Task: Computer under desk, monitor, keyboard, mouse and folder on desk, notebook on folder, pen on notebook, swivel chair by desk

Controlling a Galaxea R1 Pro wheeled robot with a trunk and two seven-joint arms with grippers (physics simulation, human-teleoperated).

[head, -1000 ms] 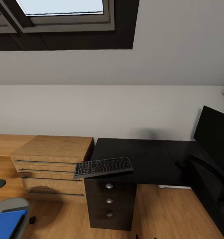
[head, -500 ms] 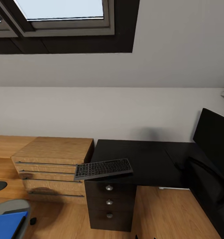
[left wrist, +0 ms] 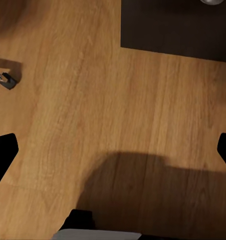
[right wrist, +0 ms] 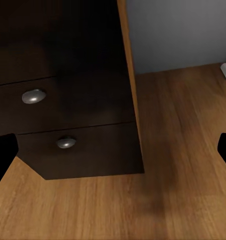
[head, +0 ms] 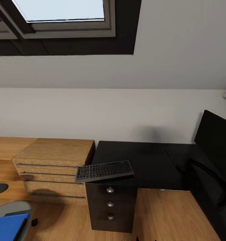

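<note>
Keyboard (head: pixel 104 170) overhangs the desk (head: pixel 149 160) corner, one nudge tips it off; both grippers spread wide, holding nothing

Attic bedroom doubling as a home workspace

A skylight (head: pixel 59 10) is sitting in the sloping ceiling, a black desk (head: pixel 149 160) is carrying a keyboard (head: pixel 104 170) and a monitor (head: pixel 215 140), and a wooden chest (head: pixel 52 164) is standing beside it on wood flooring (head: pixel 166 214)

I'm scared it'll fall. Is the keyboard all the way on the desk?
No. The keyboard sticks out over the desk corner, toward the wooden chest.
</note>
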